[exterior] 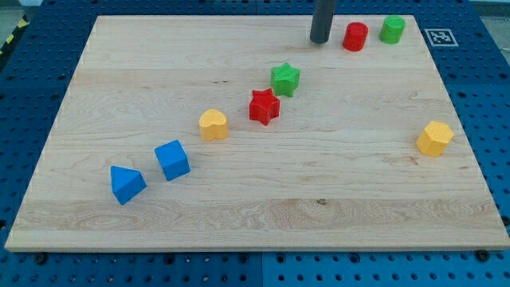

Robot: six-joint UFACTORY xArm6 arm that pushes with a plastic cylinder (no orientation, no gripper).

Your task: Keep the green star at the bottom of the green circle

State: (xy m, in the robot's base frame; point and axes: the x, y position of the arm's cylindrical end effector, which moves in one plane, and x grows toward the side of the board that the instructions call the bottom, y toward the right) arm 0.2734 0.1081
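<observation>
My tip (319, 40) is a bare dark rod with nothing clamped on it and no block touching it; it stands on the wooden board (239, 215) near the view's top edge, a little right of centre. Just beside it, to the view's right, sits the red cylinder (355, 37), with a small gap between the two. Further right again, close to the board's top right corner, is the green circle (392, 29), a short round block standing just beside the red cylinder but apart from it. The green star (285, 79) lies below my tip and slightly to the view's left, well apart from the green circle, down and to the left of it. Almost touching the green star at its lower left is the red star (264, 106). From there a loose diagonal line runs toward the view's bottom left: a yellow heart-like block (213, 124), then a blue cube (172, 159), then a blue wedge-like block (127, 184). A yellow hexagonal block (434, 138) sits alone near the board's right edge. The board rests on a blue pegboard table (32, 96).
</observation>
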